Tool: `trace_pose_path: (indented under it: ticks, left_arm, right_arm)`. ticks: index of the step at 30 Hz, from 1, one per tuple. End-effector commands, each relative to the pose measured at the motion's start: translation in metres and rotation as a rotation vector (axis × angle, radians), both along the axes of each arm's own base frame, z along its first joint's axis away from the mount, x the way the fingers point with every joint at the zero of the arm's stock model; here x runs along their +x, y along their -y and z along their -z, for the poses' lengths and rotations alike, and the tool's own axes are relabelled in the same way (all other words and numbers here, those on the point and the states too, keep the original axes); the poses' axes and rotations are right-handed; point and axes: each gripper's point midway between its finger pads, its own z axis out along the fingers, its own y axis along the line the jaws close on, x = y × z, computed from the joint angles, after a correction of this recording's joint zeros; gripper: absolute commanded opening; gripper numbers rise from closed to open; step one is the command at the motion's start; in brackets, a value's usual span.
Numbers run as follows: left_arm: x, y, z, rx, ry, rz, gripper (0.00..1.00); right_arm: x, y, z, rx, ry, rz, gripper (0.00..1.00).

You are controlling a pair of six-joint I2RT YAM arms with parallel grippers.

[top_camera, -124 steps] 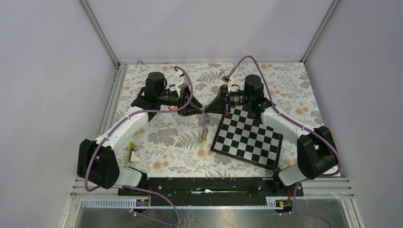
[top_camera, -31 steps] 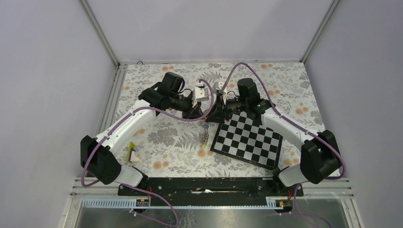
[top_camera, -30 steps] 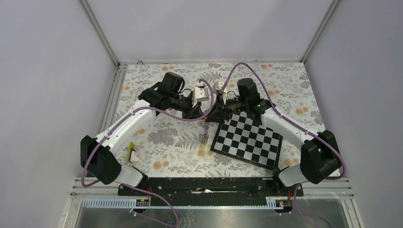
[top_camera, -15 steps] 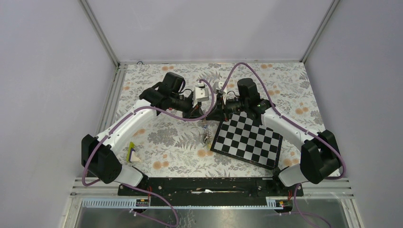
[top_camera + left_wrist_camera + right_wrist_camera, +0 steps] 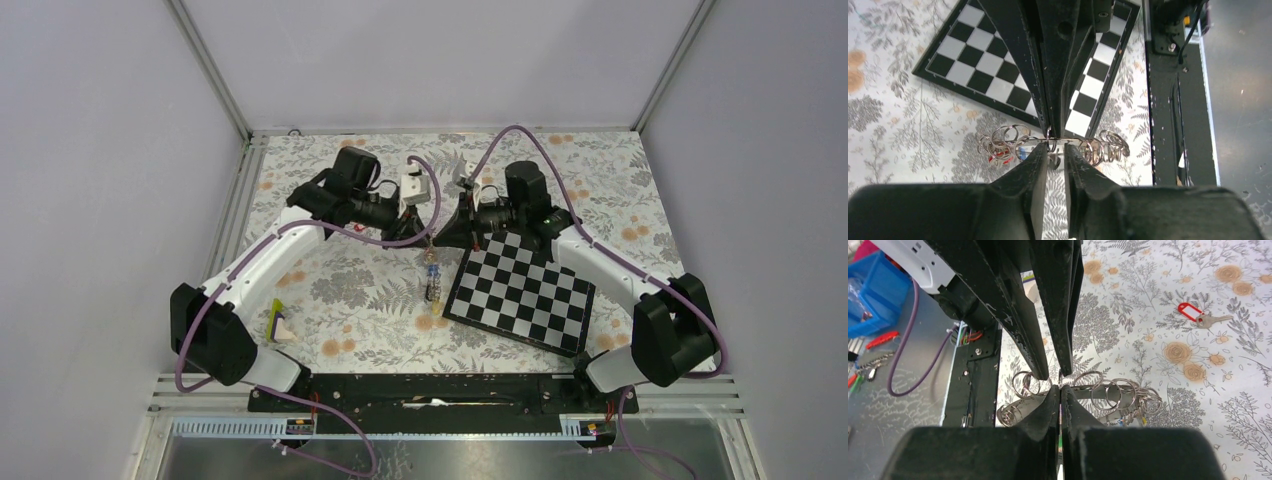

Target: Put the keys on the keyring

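Observation:
Both grippers meet in mid-air over the flowered table. My right gripper (image 5: 441,240) (image 5: 1060,389) is shut on the edge of the large grey keyring (image 5: 1113,390), which shows edge-on in the left wrist view (image 5: 1075,142) and carries several small silver split rings (image 5: 1105,146). Keys with red and blue tags (image 5: 1004,156) (image 5: 432,282) hang from it, dangling below the grippers. My left gripper (image 5: 424,238) (image 5: 1053,152) faces the right one, its jaws a little apart around a small ring on the keyring. A loose red-tagged key (image 5: 1193,311) lies on the table.
A black-and-white chessboard (image 5: 520,290) lies at an angle under and right of the grippers. A yellow-green tagged item (image 5: 276,322) lies near the left arm's base. The black base rail (image 5: 430,385) runs along the near edge.
The left arm has turned slightly, almost in place, and its jaws have parted. The keyring and hanging keys stay in the right gripper, lowered a little.

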Motion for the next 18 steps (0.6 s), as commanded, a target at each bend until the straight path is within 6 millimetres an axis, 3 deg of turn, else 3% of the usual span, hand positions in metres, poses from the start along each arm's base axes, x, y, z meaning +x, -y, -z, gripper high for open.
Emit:
trace_pose_path:
  ticks: [1, 7, 18]
  left_arm:
    - [-0.0018, 0.0050, -0.0288, -0.185, -0.012, 0.052, 0.23]
    - [-0.0036, 0.0048, -0.0289, -0.256, -0.007, 0.044, 0.32]
    - [0.0031, 0.0069, -0.0319, -0.282, 0.004, 0.010, 0.30]
  right_arm:
    - [0.0070, 0.0013, -0.0436, 0.129, 0.025, 0.018, 0.00]
    - [0.0052, 0.0011, -0.0488, 0.173, -0.024, 0.014, 0.00]
    - [0.0043, 0.0002, -0.0498, 0.195, -0.044, 0.001, 0.00]
